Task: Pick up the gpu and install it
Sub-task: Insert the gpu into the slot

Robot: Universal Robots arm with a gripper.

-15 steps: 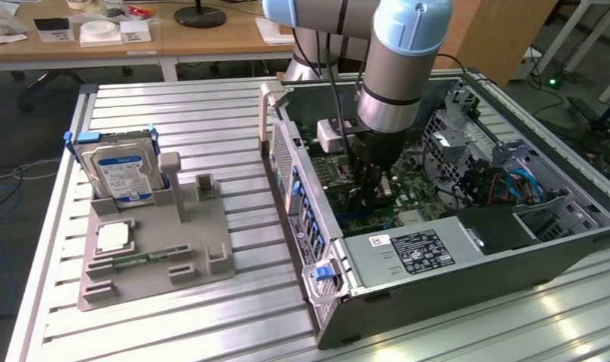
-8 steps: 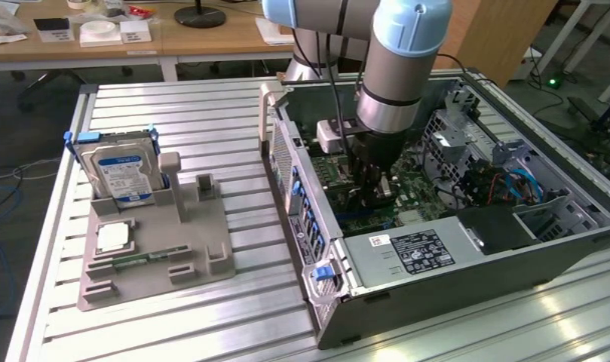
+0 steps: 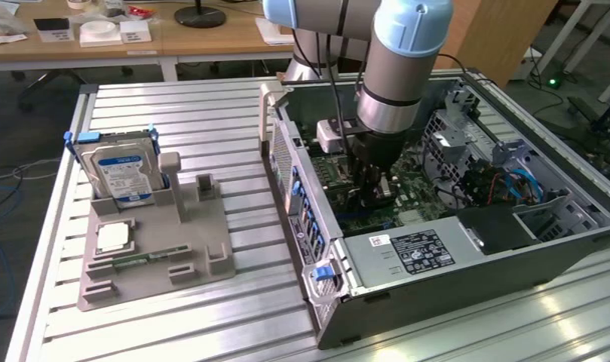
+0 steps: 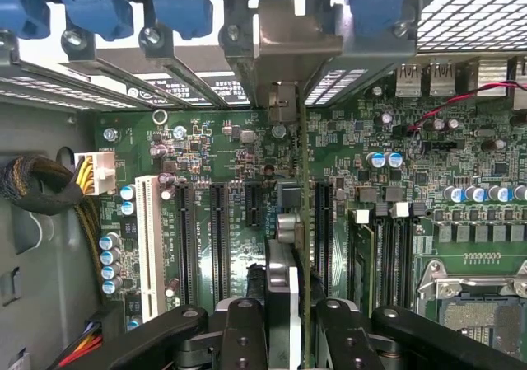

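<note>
My gripper is down inside the open computer case, shut on the gpu. I see the card edge-on as a thin green board with a dark cooler on one side, standing upright over the green motherboard. Its silver end bracket is up against the rear slot openings with their blue latches. The card's lower edge runs among the black expansion slots; whether it is seated I cannot tell. In the exterior view the gripper hangs straight down over the board in the middle of the case.
A white slot and a cable bundle lie to one side of the card. The power supply fills the case's near end. On the exterior view's left, a grey holder carries a hard drive and a memory stick.
</note>
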